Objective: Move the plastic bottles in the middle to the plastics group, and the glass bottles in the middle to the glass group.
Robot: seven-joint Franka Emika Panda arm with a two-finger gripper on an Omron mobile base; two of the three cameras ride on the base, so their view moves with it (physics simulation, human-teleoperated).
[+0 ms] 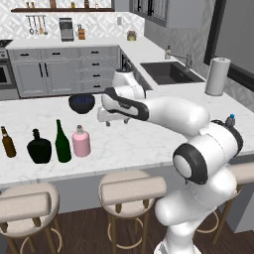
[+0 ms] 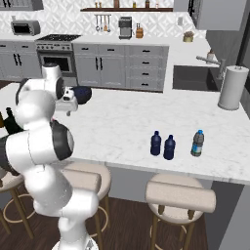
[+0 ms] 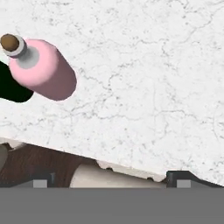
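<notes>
The pink bottle [image 1: 81,142] and the tall dark green bottle [image 1: 62,142] stand in a row with the squat black bottle [image 1: 39,147] and the slim brown bottle [image 1: 7,142] at the counter's left front. My gripper [image 1: 117,122] hangs open and empty above the counter, up and to the right of the pink bottle [image 3: 41,70], which lies at the hand view's upper left beside the green bottle [image 3: 13,87]. Far to the right, two small dark blue bottles [image 2: 156,143] [image 2: 169,147] stand side by side near the clear blue-capped bottle [image 2: 197,143].
A dark blue bowl [image 1: 82,102] sits on the counter behind my hand. A paper towel roll [image 1: 217,76] and the sink [image 1: 171,72] are at the back right. Padded stools [image 1: 131,188] line the counter's front edge.
</notes>
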